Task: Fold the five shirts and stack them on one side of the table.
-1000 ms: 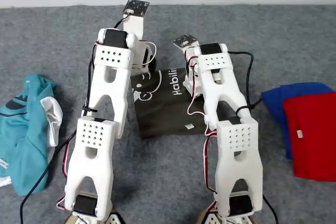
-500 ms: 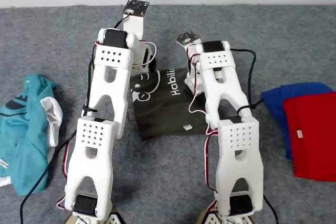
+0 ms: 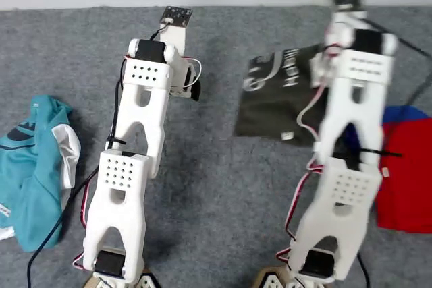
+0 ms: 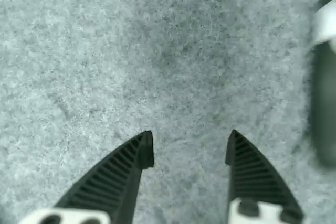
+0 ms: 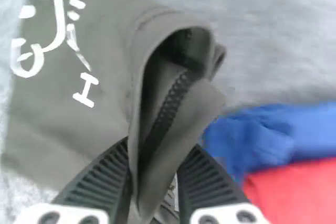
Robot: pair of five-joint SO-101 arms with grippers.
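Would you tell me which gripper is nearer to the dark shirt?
Right. The right gripper is clamped on the dark shirt; the left gripper hangs open over carpet, apart from it.

In the high view the right arm (image 3: 347,160) covers part of the dark shirt (image 3: 273,99) and part of the blue shirt (image 3: 408,114), while the red shirt (image 3: 408,180) and the teal shirt (image 3: 30,166) run off the sides. A fold of the dark shirt hides the fingertips of the right gripper (image 5: 161,132). A shape (image 4: 324,77) at the left wrist view's edge is too blurred to name.

Left pincer (image 4: 190,142) stands open; right pincer (image 5: 157,150) is clamped, its arm stretched forward.
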